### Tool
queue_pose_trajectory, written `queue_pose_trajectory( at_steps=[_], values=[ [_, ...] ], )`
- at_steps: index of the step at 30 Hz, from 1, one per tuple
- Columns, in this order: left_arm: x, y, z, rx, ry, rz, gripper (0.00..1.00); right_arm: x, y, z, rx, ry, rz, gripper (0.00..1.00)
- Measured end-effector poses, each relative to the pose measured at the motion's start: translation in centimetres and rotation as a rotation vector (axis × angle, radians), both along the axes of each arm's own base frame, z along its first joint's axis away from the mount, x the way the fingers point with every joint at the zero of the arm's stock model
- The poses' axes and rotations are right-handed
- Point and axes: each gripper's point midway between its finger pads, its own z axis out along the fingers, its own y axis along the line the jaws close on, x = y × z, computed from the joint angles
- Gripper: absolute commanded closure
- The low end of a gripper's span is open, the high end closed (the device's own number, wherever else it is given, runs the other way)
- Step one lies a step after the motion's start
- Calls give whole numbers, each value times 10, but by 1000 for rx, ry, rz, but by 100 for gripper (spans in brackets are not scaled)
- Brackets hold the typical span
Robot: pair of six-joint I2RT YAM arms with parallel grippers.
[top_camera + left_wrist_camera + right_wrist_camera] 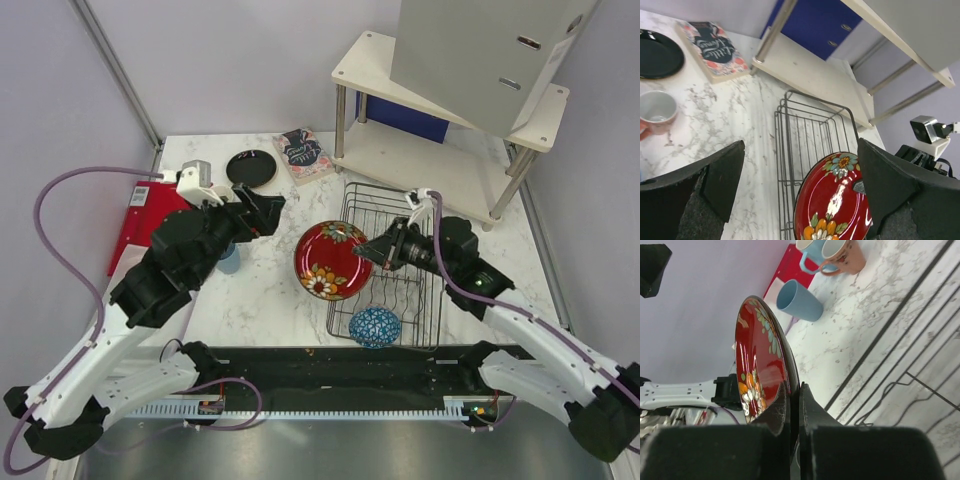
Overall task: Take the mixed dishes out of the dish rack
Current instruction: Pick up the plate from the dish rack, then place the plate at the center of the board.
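Observation:
My right gripper [368,250] is shut on the rim of a red floral plate [330,260], which it holds face up over the left side of the black wire dish rack [390,215]. In the right wrist view the two fingers [785,402] pinch the plate's rim [760,360]. My left gripper [268,212] stands wide open left of the plate and holds nothing; its wrist view shows the plate [835,205] near the right finger [900,190]. A blue-and-white bowl [375,327] sits at the rack's near end.
On the table left of the rack are a black plate [250,167], a salmon mug [655,112], a light-blue cup [797,300], a red folder [140,225] and a booklet [303,155]. A white two-tier shelf [440,150] stands behind the rack.

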Motion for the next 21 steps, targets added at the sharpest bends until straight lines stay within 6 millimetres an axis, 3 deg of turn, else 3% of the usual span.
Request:
queue_pose_trajectory(
  at_steps=[9, 17, 21],
  values=[
    [-7, 47, 8, 6, -25, 172, 1, 32, 71, -16, -21, 170, 168, 100],
    [-13, 58, 13, -7, -39, 191, 2, 70, 134, -28, -99, 172, 272, 100],
    [-16, 60, 5, 14, -21, 192, 2, 82, 150, -52, -223, 154, 297, 96]
  ],
)
